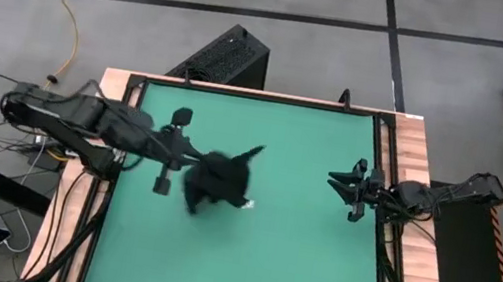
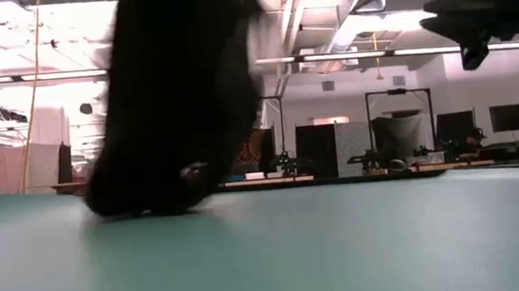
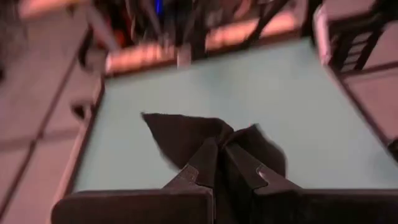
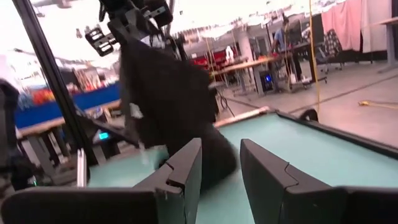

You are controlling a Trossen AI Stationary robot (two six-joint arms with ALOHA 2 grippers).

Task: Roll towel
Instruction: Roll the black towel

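Right now the towel (image 1: 217,182) is held up off the green table (image 1: 293,259) by the left gripper (image 1: 190,160), near the table's middle & a bit to the left side. The left fingers (image 3: 205,163) are pinched tight together on the black cloth, seen in the left wrist view. Most of the towel hangs down in a bunch, w/ its low end touching the table in the low view. One corner is stuck out toward the far side, and a small white tag (image 1: 249,202) is seen at the near edge. The right gripper (image 1: 353,190) is kept well apart from the towel, by the table's right side, up in the air. Its fingers (image 4: 180,171) are spread open w/ nothing held.
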